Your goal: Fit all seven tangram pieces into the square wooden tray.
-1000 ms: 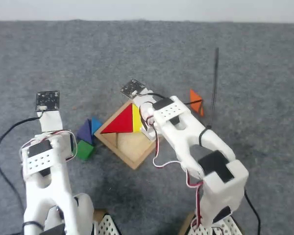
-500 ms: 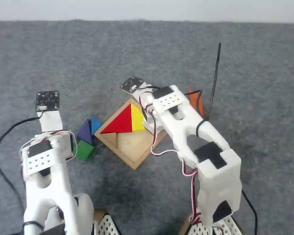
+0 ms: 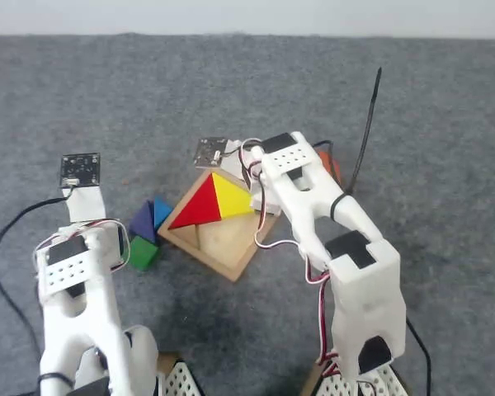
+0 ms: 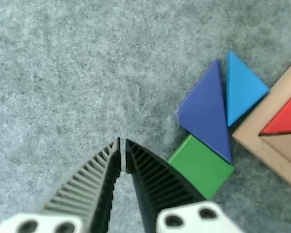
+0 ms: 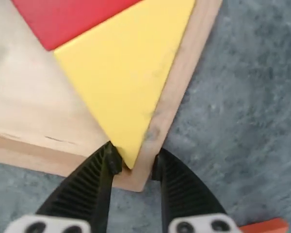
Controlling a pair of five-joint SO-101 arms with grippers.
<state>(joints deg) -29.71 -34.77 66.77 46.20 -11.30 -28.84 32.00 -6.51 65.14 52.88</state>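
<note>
**Right gripper (image 5: 134, 151) pinching the wooden tray (image 5: 194, 48)**

We are seeing its fingers closing on the tray's corner, with the tip of the yellow triangle (image 5: 131, 73) lying between them and the red triangle (image 5: 72, 17) beyond. The left gripper (image 4: 122, 144) is hanging pressed together, empty. Just to the right of it are lying the green square (image 4: 201, 165), the purple triangle (image 4: 206, 114) and the blue triangle (image 4: 242, 87).

- The left arm (image 3: 70, 272) stands at the near left of the table, its forearm stretched away from its base and its wrist tipped down.
- The left gripper (image 4: 122, 141) points down, its fingers drawn together to a thin slit with nothing between them.
- The right arm (image 3: 330, 223) leans forward and inward from its base, wrist bent down.
- The right gripper (image 5: 134, 158) has one finger on each side of the wooden tray (image 5: 178, 73) rim at a corner.
</note>
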